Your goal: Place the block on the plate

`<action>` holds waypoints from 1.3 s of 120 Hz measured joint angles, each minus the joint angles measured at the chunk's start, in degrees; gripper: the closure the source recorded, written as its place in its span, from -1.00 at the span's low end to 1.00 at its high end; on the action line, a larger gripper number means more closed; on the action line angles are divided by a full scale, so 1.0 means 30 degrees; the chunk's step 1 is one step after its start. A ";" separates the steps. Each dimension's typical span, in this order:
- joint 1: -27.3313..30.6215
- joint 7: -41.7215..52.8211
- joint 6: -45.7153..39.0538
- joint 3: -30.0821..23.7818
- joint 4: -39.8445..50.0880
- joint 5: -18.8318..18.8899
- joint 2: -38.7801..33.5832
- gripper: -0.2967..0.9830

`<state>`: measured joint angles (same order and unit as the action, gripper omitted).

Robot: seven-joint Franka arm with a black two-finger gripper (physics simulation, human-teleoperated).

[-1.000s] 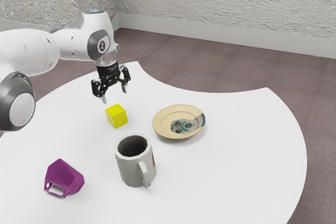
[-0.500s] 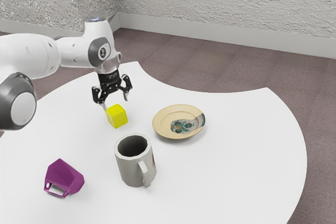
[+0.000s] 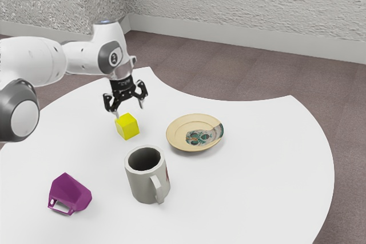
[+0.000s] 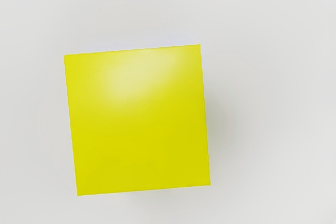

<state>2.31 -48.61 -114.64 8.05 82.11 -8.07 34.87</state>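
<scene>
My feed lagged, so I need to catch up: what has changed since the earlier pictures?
The gripper has come down toward the yellow block, shifting slightly to the exterior view's right. It is open; nothing has been taken hold of. The block, plate, gray mug and purple mug stayed put.

White table [image 3: 263, 181], four items on top.
Yellow block [image 3: 127, 127] near patterned plate [image 3: 178, 132], not touching; grey mug [image 3: 143, 182] upright; purple faceted item [image 3: 70, 191] toward the exterior view's left, apart from the mug.
</scene>
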 joint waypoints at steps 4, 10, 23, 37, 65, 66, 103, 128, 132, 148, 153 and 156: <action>-0.0019 0.0044 -0.0214 -0.0008 -0.0008 -0.0029 0.0041 -0.54; -0.0032 0.0106 -0.0470 -0.0014 -0.0007 -0.0060 0.0069 -0.54; -0.0025 0.0244 -0.0846 -0.0018 -0.0023 -0.0074 0.0066 -0.54; 0.0079 0.0384 -0.0510 0.0010 0.0013 0.0000 0.0005 -0.54; 0.0085 0.0524 0.0732 0.0141 0.0004 0.0078 0.0073 -0.54; 0.0088 0.0528 0.0752 0.0139 0.0003 0.0079 0.0080 -0.54; 0.0095 0.0645 0.0561 0.0077 -0.0031 -0.0049 0.0652 -0.54; 0.1071 0.0802 0.0052 -0.0560 -0.0396 0.0040 0.1260 -0.54; 0.1194 0.0833 -0.0066 -0.0763 -0.0486 0.0057 0.1418 -0.54; 0.1429 0.0953 -0.0393 -0.1093 -0.0735 0.0094 0.1670 -0.54; 0.1443 0.0985 -0.0459 -0.1113 -0.0750 0.0099 0.1709 -0.54; 0.1461 0.1003 -0.0492 -0.1120 -0.0755 0.0101 0.1746 -0.54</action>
<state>6.70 -45.60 -116.12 4.69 79.85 -7.77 40.11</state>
